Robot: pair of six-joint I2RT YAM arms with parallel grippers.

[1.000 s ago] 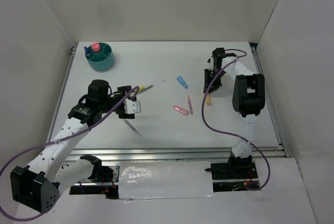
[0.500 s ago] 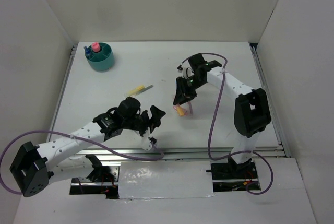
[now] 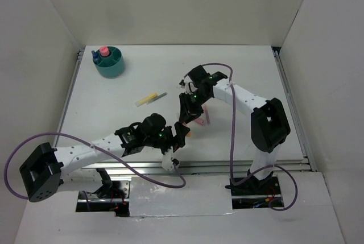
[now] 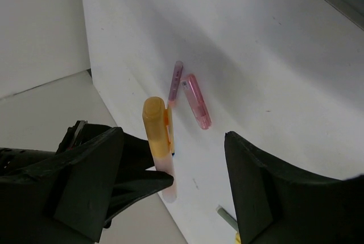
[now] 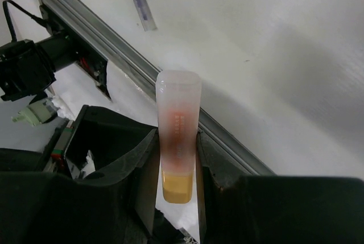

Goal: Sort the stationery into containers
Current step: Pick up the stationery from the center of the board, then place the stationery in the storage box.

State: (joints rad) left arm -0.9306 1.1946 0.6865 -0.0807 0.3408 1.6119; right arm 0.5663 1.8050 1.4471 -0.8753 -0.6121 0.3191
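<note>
Orange marker (image 5: 178, 136), translucent-barrelled, clamped upright in right gripper (image 3: 187, 107), held above mid-table (image 3: 250, 67), well apart from teal tub (image 3: 111, 69) at far left corner. Left gripper (image 4: 199, 163) spread wide, jaws flanking marker, contact not discernible; probably a hand-over toward tub side. Recommended: centre barrel between left pads, close on bare length clear of right fingers, release right only once left grip is firm, no twisting. Right arm reaching leftward, wrist dipped toward partner; left arm stretched low along near edge, wrist cocked up at marker. Pink marker (image 4: 196, 109), pink pen (image 4: 176, 82), yellow highlighter (image 3: 149, 98) loose on table, unsorted.
</note>
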